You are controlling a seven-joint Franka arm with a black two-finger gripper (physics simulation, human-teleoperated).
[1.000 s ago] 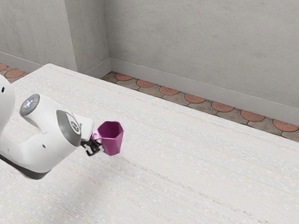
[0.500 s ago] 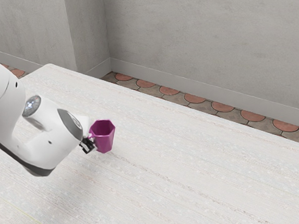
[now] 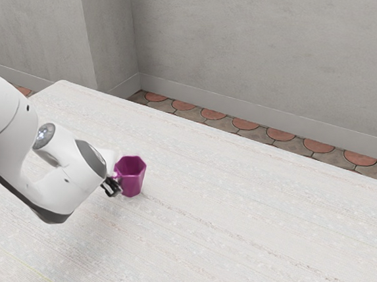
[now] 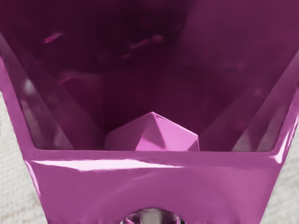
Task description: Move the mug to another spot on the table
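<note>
Inside the mug (image 4: 149, 112), faceted floor.

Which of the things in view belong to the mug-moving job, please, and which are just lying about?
Belonging to the job: mug, gripper, table.
Just surroundings: wall, tiled floor.
</note>
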